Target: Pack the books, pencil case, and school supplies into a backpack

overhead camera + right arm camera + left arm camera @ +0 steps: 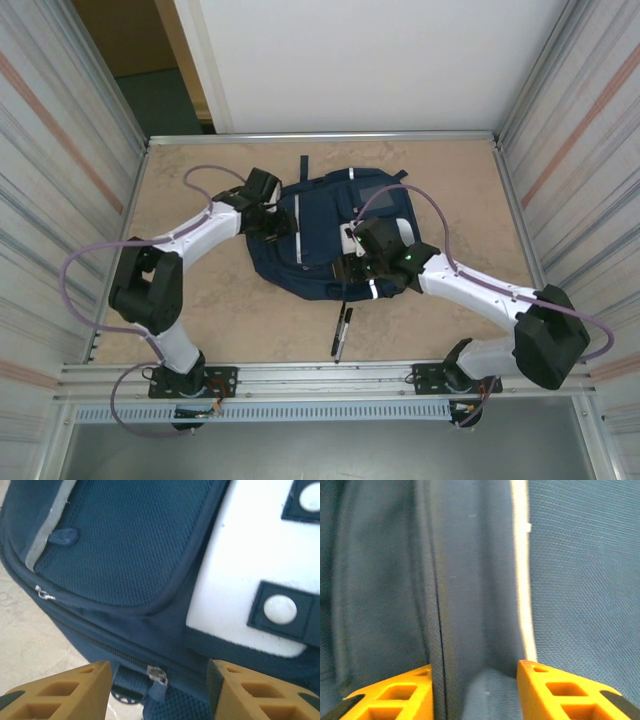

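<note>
On the bench [200,320] the backpack [318,212] lies flat, its zip apparently closed, with two pens [342,333] lying just in front of it, so you look to be at the opening step, not packing yet. Your left claw [475,682] sits part-spread astride a fold of fabric, though whether it pinches that fold I cannot tell; your right claw [159,680] is spread around the zip pull [156,675] without touching it. Next, close the right on that pull and draw it along while the left braces the fabric.
</note>
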Motion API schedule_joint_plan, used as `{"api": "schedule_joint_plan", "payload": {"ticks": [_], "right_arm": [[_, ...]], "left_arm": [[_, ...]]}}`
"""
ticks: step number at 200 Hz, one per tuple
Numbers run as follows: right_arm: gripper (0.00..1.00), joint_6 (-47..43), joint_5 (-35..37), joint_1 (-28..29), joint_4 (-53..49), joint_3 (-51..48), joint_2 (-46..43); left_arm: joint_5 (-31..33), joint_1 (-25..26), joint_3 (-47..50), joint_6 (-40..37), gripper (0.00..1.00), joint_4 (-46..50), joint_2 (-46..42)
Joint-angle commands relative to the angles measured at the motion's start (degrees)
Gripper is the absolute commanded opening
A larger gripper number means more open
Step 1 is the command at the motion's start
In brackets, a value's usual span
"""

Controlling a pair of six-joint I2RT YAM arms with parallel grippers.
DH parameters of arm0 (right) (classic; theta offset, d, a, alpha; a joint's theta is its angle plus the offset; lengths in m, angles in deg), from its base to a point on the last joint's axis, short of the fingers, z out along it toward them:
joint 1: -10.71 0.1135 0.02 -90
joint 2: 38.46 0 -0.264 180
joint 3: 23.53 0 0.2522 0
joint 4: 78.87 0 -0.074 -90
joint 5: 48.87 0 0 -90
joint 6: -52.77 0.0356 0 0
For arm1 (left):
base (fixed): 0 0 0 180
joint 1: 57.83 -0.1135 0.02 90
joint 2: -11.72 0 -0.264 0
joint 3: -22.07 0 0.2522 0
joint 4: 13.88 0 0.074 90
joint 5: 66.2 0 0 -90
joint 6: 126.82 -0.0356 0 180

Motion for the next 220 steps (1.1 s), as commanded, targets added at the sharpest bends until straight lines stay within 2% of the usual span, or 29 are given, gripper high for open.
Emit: {"api": "schedule_joint_plan", "payload": {"ticks": [1, 18, 39, 78, 111, 138, 163, 173, 189, 203, 220], "right_arm": [[0.53, 2.3, 0.4, -3.9, 3.6, -1.0, 2.7], [0.54, 1.6, -4.1, -7.5, 3.7, 1.6, 6.5], [0.54, 1.3, -7.1, -10.1, 7.2, 3.4, 11.2], [0.52, -0.1, -18.0, -14.2, 12.4, 10.1, 18.7], [0.52, -0.1, -19.6, -14.7, 10.0, 18.0, 23.3], [0.54, -2.9, -21.1, -14.7, 9.7, 15.8, 20.4], [0.55, -5.1, -17.8, -15.0, 8.0, 9.2, 13.1], [0.56, -6.4, -20.3, -15.1, 8.6, 6.3, 10.7], [0.55, -8.6, -29.2, -14.7, 9.7, 3.0, 8.1], [0.52, -11.3, -32.3, -12.3, 9.8, 0.6, 5.7], [0.55, -16.1, -29.7, -7.1, 10.3, -1.2, 3.4]], "left_arm": [[1.5, 4.3, -2.8, -3.4, 0.25, -2.1, -0.6], [-0.9, 4.2, -0.8, -1.0, 0.07, -3.1, -1.3], [-0.2, 4.4, 5.0, 2.7, 0.0, -3.5, -7.6], [3.1, 7.6, 16.8, 10.6, 0.0, -9.2, -24.9], [7.6, 8.0, 20.6, 12.9, 0.0, -9.6, -30.8], [9.9, 6.5, 17.8, 12.9, 0.0, -4.8, -29.7], [9.7, 5.7, 17.0, 14.1, 0.0, -4.6, -29.6], [9.2, 5.1, 16.4, 15.6, 0.0, -3.4, -29.4], [7.1, 4.2, 16.1, 18.6, 0.0, -2.3, -29.1], [4.6, 3.6, 16.2, 20.3, 0.0, -2.4, -28.5], [2.4, 3.4, 15.4, 20.5, 0.0, -1.8, -27.7]]}}
